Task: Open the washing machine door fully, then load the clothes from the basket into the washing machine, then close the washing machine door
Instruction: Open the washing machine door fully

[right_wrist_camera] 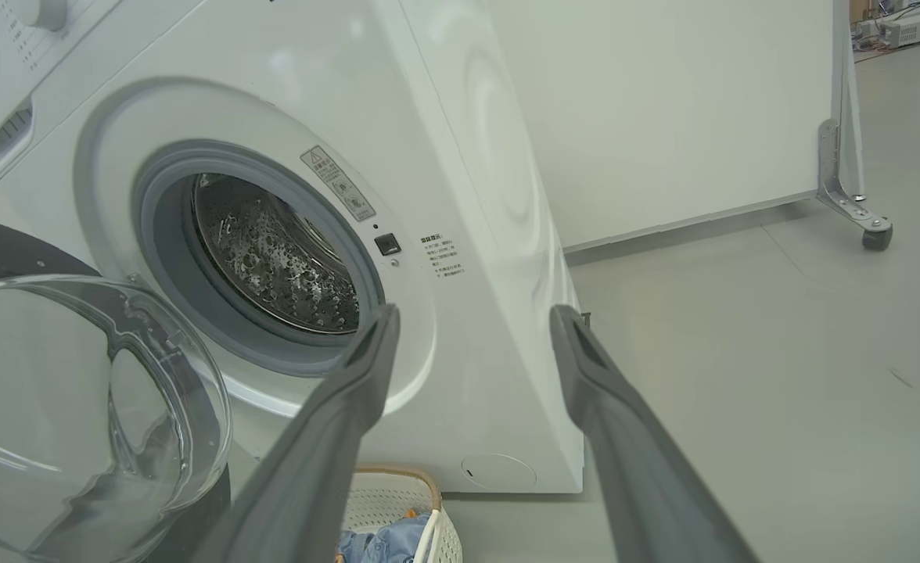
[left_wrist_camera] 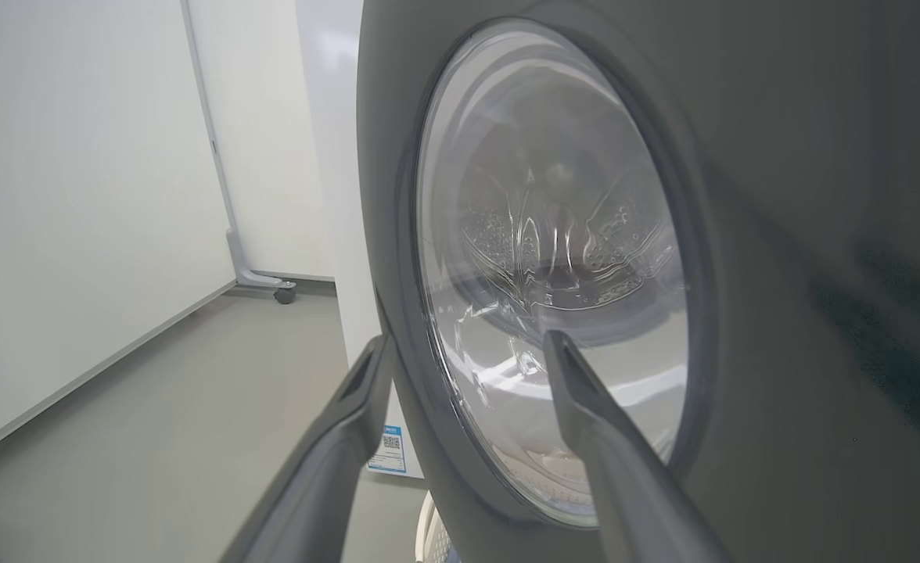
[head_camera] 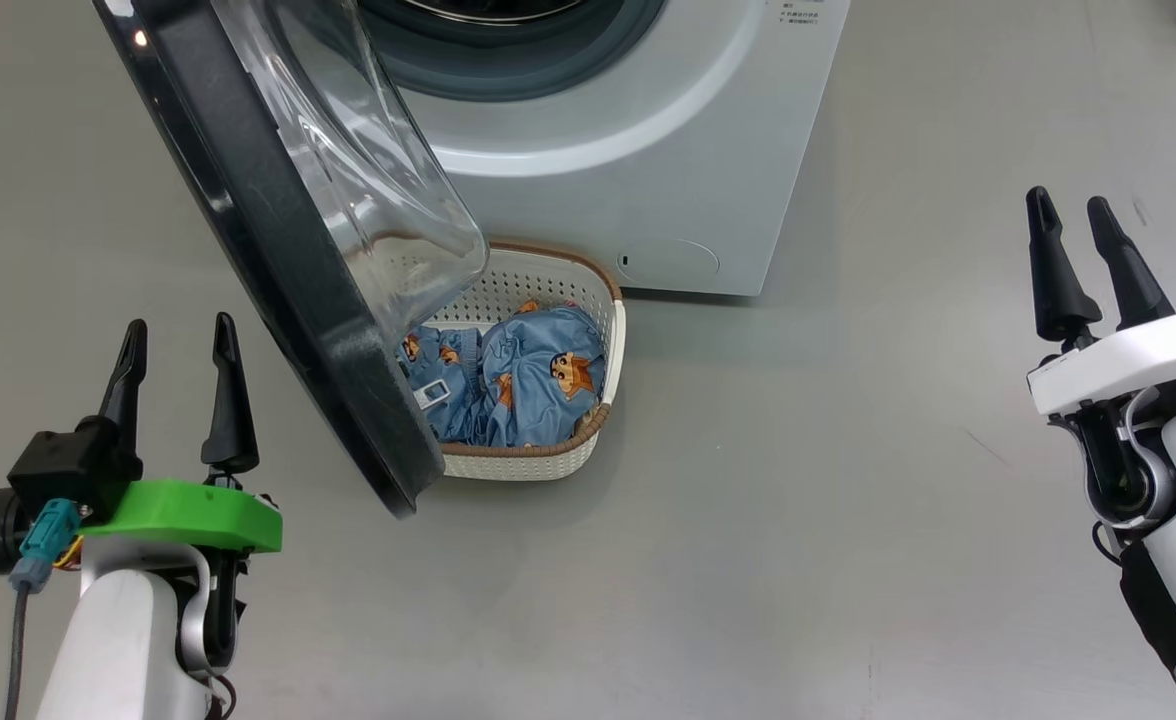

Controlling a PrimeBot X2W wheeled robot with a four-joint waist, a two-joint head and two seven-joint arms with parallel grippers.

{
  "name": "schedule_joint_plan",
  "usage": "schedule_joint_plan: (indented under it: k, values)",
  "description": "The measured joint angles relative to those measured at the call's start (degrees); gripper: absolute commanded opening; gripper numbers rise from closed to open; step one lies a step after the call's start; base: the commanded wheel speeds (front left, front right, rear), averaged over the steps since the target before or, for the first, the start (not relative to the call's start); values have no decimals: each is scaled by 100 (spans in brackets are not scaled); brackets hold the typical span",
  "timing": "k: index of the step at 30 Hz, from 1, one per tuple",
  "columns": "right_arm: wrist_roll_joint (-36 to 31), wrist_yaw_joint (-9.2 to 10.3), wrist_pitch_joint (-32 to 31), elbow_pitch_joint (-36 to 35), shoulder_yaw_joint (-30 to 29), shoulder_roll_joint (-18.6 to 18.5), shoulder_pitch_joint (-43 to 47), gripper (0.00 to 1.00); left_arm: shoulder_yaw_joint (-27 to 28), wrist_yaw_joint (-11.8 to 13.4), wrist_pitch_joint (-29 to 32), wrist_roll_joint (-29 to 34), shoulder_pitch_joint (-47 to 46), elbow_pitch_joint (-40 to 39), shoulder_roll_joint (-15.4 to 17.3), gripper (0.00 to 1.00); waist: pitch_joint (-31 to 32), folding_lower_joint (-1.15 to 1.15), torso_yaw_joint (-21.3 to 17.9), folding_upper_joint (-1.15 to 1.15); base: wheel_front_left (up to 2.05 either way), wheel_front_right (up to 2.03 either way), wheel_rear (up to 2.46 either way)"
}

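The washing machine [head_camera: 628, 130] [right_wrist_camera: 460, 180] stands at the top of the head view with its door [head_camera: 288, 240] [left_wrist_camera: 663, 258] [right_wrist_camera: 61, 391] swung out toward me, covering the left part of the basket [head_camera: 558, 290] [right_wrist_camera: 397, 500]. The clothes [head_camera: 528, 375] [right_wrist_camera: 382, 543], light blue with orange figures, lie in the basket. My left gripper [head_camera: 180, 345] [left_wrist_camera: 468, 348] is open, left of the door's outer face and close to it. Far to the right of the basket, my right gripper [head_camera: 1070, 215] [right_wrist_camera: 472, 320] is open and holds nothing.
Grey floor surrounds the machine. A white panel on castors [right_wrist_camera: 867, 227] stands to the machine's right, and another wheeled panel [left_wrist_camera: 272, 285] to its left. The drum opening [right_wrist_camera: 272, 258] with its grey gasket is uncovered.
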State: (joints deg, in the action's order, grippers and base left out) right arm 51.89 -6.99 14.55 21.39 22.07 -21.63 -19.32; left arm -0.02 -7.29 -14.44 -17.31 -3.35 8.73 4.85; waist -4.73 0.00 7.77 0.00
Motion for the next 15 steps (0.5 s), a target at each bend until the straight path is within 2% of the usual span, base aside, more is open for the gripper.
schedule_joint_plan:
  k: [8, 15]
  values:
    - [-554, 66, -2, -240, -541, 134, 303, 100, 75, 0, 0, 8, 51, -20, -7, 100, 40, 0, -84, 0, 0, 0, 0]
    - [-1250, 123, -5, -434, -619, 205, 814, 100, 157, 0, 0, 9, 136, -34, -15, 100, 63, 0, -201, 0, 0, 0, 0]
